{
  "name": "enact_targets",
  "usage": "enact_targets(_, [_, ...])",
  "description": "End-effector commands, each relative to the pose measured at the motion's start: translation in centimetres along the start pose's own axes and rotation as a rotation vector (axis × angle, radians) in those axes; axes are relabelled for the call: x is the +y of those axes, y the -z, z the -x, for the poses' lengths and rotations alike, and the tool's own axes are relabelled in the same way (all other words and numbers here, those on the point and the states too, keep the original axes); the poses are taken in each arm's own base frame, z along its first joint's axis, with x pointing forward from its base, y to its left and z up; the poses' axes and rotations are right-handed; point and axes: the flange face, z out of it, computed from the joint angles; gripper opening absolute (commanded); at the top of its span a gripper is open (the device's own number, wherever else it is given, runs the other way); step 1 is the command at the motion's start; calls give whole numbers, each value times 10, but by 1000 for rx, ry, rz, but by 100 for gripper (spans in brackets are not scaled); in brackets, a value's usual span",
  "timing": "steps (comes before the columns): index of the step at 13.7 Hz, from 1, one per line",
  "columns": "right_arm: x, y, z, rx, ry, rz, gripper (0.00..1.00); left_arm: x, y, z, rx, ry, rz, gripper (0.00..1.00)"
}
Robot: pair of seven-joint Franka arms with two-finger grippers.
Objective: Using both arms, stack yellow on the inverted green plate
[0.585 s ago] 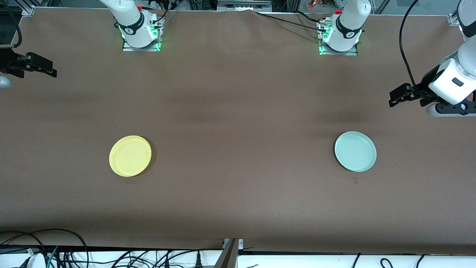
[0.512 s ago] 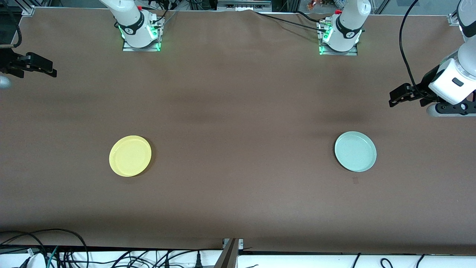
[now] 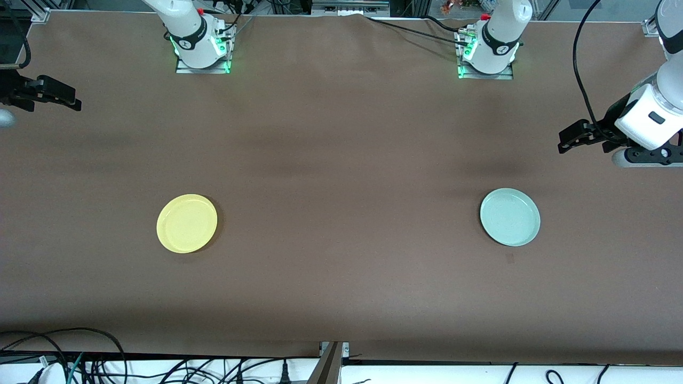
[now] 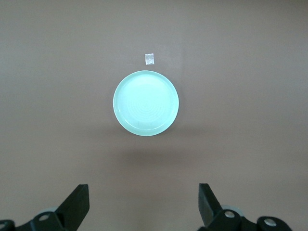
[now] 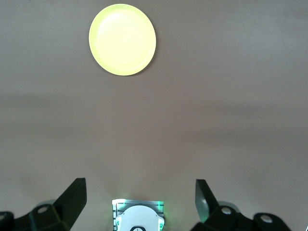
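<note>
The yellow plate (image 3: 187, 223) lies rim up on the brown table toward the right arm's end; it also shows in the right wrist view (image 5: 122, 39). The pale green plate (image 3: 509, 217) lies rim down toward the left arm's end and shows in the left wrist view (image 4: 146, 103). My left gripper (image 3: 570, 140) hangs open and empty above the table's end, well apart from the green plate; its jaws stand wide in its wrist view (image 4: 143, 202). My right gripper (image 3: 58, 96) hangs open and empty over its end of the table (image 5: 139, 190), apart from the yellow plate.
A small square mark (image 3: 509, 258) sits on the table just nearer the camera than the green plate, also in the left wrist view (image 4: 149, 58). The arm bases (image 3: 201, 50) (image 3: 486, 53) stand at the far edge. Cables (image 3: 106, 368) run below the near edge.
</note>
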Motion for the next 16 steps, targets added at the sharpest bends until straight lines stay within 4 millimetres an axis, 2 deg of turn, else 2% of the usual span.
enact_targets(1, [3,6,-1,8,-11,-9,100,-1,3,-5,-11,-12,6,100])
enact_targets(4, [6,5,-2,6,-11,-11,100,-2,-4,-7,-25,-14,-2,100])
enact_targets(7, [6,6,-2,9,-8,-11,100,-14,-28,-21,-53,6,-8,100])
enact_targets(9, [5,6,-2,8,-12,-11,100,-22,-65,-35,-116,20,-9,100])
enact_targets(13, [6,6,-2,10,-12,-12,100,-40,-153,-75,-145,-10,-5,100])
enact_targets(14, [6,6,-2,8,-11,-12,100,-50,-167,-83,-122,-11,-4,100])
enact_targets(16, [6,6,-2,8,-12,-12,100,-53,-192,-103,-48,-74,-2,100])
